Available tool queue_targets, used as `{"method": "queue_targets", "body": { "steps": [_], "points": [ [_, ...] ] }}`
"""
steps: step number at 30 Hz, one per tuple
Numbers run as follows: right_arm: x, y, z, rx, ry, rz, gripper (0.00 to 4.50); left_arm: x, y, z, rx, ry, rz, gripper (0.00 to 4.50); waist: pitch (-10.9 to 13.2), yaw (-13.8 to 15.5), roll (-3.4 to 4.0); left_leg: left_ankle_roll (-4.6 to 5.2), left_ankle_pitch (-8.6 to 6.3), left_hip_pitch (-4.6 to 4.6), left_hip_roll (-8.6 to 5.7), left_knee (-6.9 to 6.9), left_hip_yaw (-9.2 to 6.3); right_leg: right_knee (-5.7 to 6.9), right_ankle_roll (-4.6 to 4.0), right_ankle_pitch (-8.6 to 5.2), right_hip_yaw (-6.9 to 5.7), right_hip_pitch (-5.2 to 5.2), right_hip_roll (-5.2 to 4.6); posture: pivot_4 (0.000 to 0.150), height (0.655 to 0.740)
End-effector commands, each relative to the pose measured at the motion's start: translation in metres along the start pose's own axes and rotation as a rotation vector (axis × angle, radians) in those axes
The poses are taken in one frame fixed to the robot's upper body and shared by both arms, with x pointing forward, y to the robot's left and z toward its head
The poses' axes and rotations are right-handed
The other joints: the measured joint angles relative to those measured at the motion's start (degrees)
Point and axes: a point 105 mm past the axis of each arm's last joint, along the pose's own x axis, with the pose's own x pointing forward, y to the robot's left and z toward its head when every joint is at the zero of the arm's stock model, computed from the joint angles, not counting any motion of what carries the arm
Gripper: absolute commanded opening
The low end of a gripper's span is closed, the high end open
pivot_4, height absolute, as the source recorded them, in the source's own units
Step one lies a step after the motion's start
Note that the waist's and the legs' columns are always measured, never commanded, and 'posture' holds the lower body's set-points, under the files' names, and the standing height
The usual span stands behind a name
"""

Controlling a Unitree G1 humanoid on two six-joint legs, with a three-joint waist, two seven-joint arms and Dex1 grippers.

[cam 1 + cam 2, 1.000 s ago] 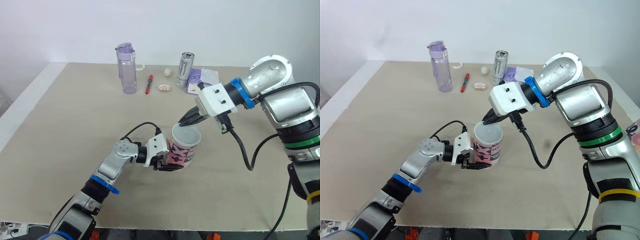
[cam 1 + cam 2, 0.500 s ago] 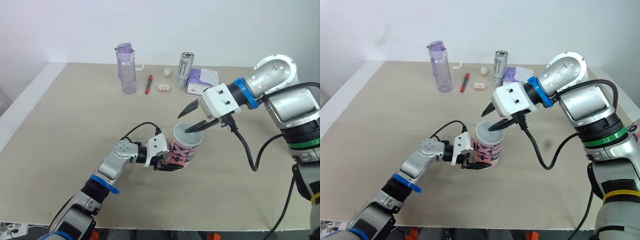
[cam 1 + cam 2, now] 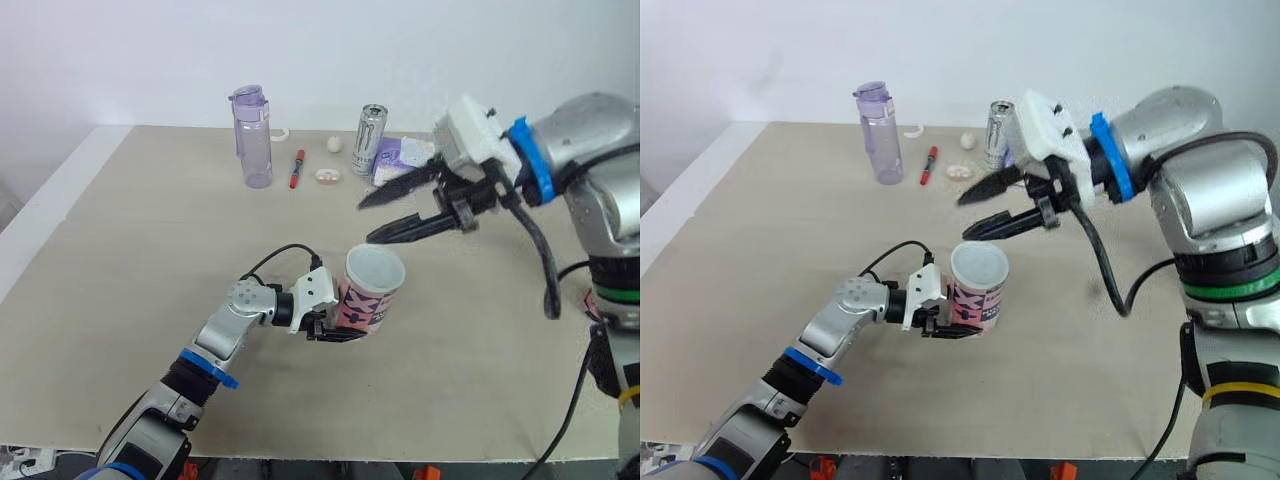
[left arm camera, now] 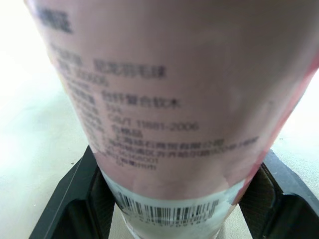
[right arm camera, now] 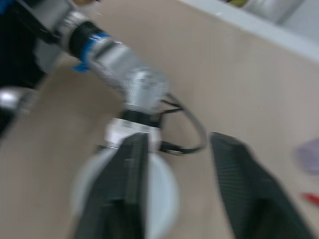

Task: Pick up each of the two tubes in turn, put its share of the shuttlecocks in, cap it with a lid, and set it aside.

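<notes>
tube (image 3: 368, 297): upright, mid-bench, toward the front edge.
left pincer (image 3: 333, 326): clamped on the tube's lower side.
right pincer (image 3: 365, 221): fingers wide, empty, raised above the tube, apart from it.

The table (image 3: 120, 250) holds two pink tubes (image 3: 372, 292), one clear bottle (image 3: 253, 137), one drink can (image 3: 370, 139), one red pen (image 3: 298, 168), one purple packet (image 3: 405, 160) and two small pale lumps (image 3: 334, 144) (one round, the second lump (image 3: 328, 177) flatter).
</notes>
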Motion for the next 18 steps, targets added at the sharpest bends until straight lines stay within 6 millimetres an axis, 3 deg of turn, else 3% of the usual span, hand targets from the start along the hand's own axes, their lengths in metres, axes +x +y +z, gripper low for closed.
{"method": "queue_targets", "body": {
  "steps": [1,2,13,18],
  "points": [
    [-0.001,0.006,0.0,0.021,0.006,-0.012,0.31,-0.01,0.01,-0.02,-0.045,0.082,0.068,2.94,0.0,-0.01,0.0,0.01,0.0,-0.01,-0.01,0.01,0.01,0.0,0.02,0.01,0.02,-0.01,-0.01,0.15,0.74],
    [0.002,0.007,-0.005,0.04,0.012,-0.008,0.06,-0.01,0.01,-0.02,-0.044,0.08,0.068,2.94,0.0,-0.02,0.0,0.01,0.01,0.0,-0.02,0.02,0.02,0.0,0.04,0.01,0.02,-0.01,0.0,0.15,0.74],
    [0.018,0.005,-0.055,0.09,0.221,0.0,0.06,-0.008,0.011,-0.017,-0.041,0.073,0.071,2.94,-0.03,-0.05,-0.07,0.01,0.01,0.02,-0.05,0.02,0.03,-0.02,0.29,-0.13,-0.01,0.0,0.02,0.15,0.74],
    [0.023,0.007,-0.067,0.118,0.279,0.022,0.06,-0.009,0.012,-0.017,-0.041,0.073,0.078,2.94,-0.11,-0.08,-0.17,0.01,0.01,0.15,-0.02,0.02,0.04,-0.02,0.25,-0.1,-0.02,0.07,0.02,0.15,0.74]
  ]
}}
